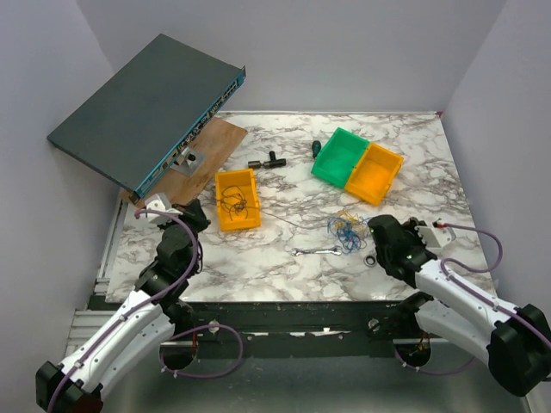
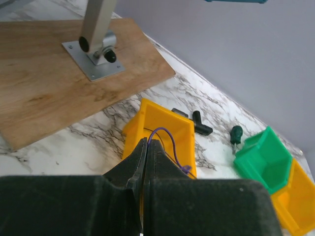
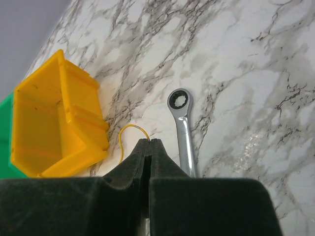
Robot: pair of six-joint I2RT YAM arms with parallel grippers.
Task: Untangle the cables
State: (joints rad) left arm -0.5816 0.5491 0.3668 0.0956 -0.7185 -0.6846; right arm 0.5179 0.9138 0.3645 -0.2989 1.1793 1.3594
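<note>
Cables: a bunch of thin blue and yellow cables lies on the marble table, right of centre; one thin strand is stretched from it towards the yellow bin.
Yellow bin: dark and orange wire loops are held inside it.
Green bin and orange bin: set touching side by side, behind the bunch.
Wrench: laid flat just left of the bunch, away from the right fingertips.
Further back: a black fitting and a screwdriver; a network switch is propped over a wooden board.
Left gripper: held high near the yellow bin's left wall, jaws pressed together; a purple loop rises from the tips, and whether it is pinched cannot be told.
Right gripper: lowered just beside the bunch, jaws closed; a yellow loop is seen at the tips.
</note>
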